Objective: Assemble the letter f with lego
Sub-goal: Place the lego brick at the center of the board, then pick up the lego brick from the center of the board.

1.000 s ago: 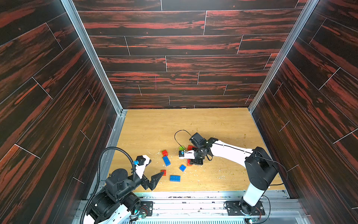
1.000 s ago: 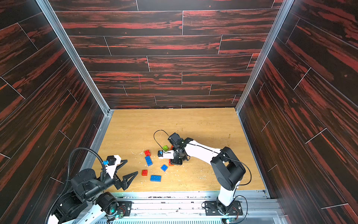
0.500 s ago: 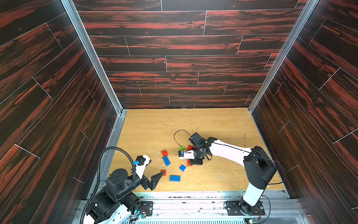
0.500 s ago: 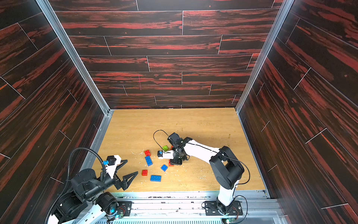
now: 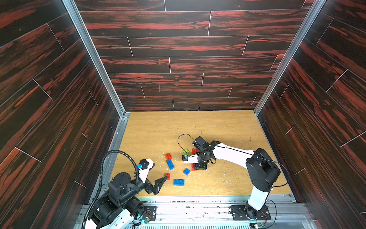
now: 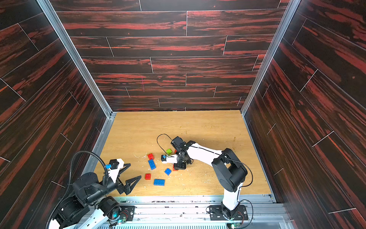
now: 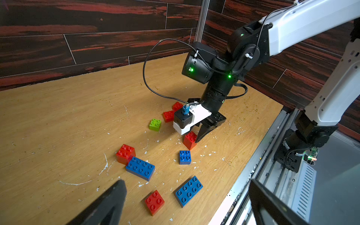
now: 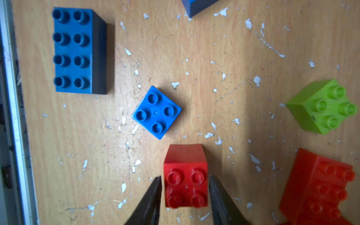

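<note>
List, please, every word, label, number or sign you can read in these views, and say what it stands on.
No text can be read.
Studs on the red brick and the small blue brick in the right wrist view show no legible lettering.
The table and walls carry no labels.

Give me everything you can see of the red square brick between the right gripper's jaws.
The red square brick is glossy moulded plastic, four round studs on top, smooth side walls. It stands upright, studs up, on the wooden table. The right gripper straddles it, jaws flanking two opposite sides with a thin gap each side, so they seem not to clamp it. A small blue square brick lies close by, apart; no other brick touches it.
</note>
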`<state>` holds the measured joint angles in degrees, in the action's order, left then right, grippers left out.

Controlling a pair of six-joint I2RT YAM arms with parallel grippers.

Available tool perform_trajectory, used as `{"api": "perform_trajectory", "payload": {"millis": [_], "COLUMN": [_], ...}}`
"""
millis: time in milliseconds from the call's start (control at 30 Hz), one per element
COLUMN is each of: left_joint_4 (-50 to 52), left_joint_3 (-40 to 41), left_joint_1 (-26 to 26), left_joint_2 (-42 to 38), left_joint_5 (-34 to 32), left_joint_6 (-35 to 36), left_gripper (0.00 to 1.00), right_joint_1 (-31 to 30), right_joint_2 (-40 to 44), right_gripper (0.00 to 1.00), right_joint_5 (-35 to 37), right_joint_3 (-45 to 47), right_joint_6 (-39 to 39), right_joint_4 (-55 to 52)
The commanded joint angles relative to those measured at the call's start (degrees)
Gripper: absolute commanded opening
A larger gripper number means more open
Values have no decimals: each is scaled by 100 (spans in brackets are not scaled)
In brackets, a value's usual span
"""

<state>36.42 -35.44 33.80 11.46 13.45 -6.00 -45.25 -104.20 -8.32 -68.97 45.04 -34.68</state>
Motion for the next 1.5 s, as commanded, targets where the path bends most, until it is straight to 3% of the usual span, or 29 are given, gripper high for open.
{"api": "perform_trajectory", "payload": {"millis": [0,667,967,1467], "left_joint_4": [-48,-46,-34,-24], "left_joint_3": [72,72,64,69], "left_joint_1": [28,66,82,100], "left_joint_2": [-11,-22,-34,-68], "left_joint_5": [67,67,57,42], "left_joint_6": [-15,-15,-11,-22], "left_gripper": [100,100,100,100], "right_joint_1": [-19,155,658,948], "right_joint_2": [-18,657,-38,-996], "right_gripper": [45,49,49,49], "right_joint_5": [-97,-244,216,289], "right_joint_3": [-117,-614,-1799,-2673], "right_joint_6": [-69,-179,-365,-41], "right_joint_4": [-99,-507,-1256,-1630]}}
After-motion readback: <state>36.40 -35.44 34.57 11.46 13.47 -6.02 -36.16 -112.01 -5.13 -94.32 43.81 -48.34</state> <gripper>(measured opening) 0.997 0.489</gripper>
